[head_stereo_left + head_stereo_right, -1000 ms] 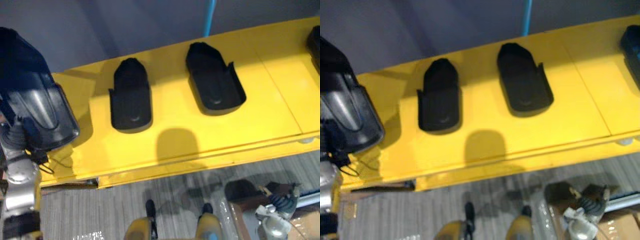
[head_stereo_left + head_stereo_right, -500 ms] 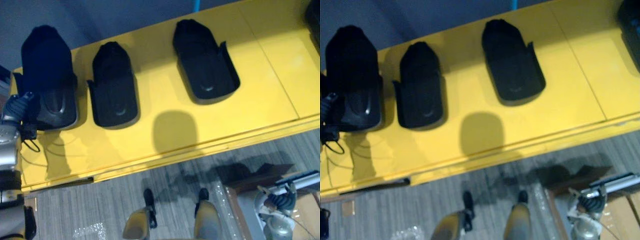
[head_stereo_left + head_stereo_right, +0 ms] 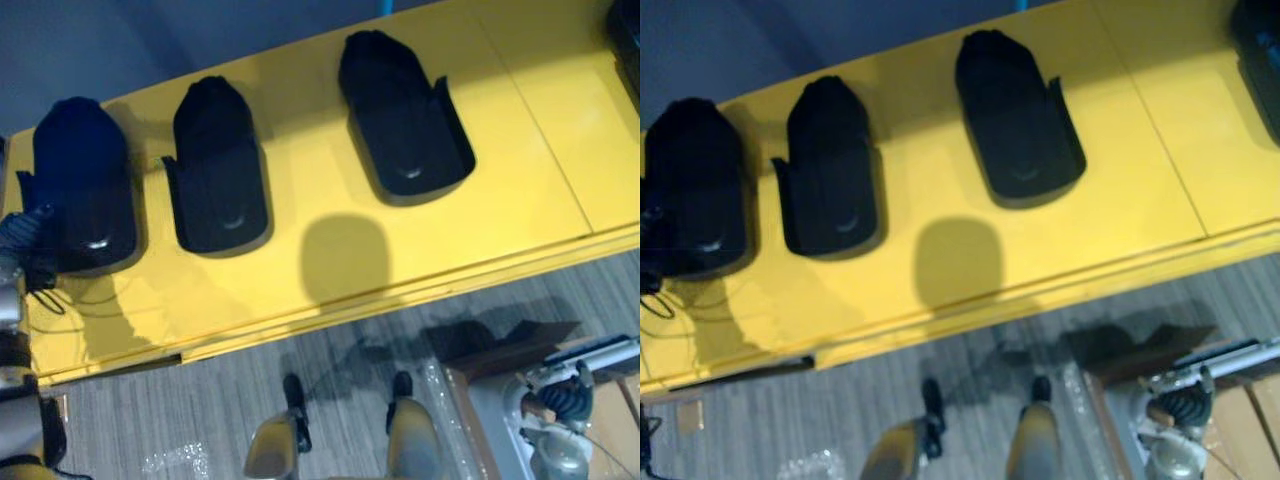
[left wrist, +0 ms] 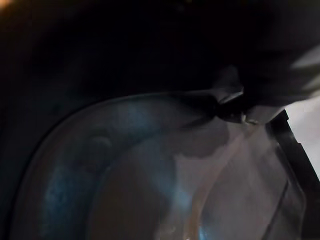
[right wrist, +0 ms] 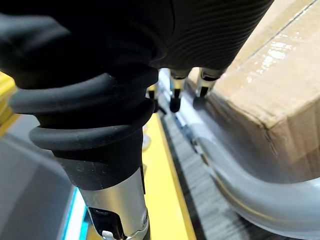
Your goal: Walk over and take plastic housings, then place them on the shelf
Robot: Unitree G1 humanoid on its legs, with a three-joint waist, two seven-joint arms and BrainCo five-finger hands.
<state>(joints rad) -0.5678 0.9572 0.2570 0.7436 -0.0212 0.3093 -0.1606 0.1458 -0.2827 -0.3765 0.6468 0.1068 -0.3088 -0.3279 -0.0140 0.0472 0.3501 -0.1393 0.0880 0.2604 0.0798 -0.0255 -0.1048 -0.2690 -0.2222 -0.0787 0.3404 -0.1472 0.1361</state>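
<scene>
Three black plastic housings lie in a row on the yellow shelf: a left housing, a middle housing and a right housing. My left hand is at the near end of the left housing, which rests flat on the shelf. In the left wrist view a dark fingertip lies on that housing's glossy inner wall. Low at the right, off the shelf, my right hand hangs with relaxed fingers and holds nothing.
Another black housing shows at the shelf's far right edge. A cardboard box and a grey metal frame stand on the striped floor by my right hand. A blue post rises behind the shelf.
The left hand has carried its housing from up at the shelf's left end down onto the shelf, in line with the other two. The camera has shifted; the right hand stays low.
</scene>
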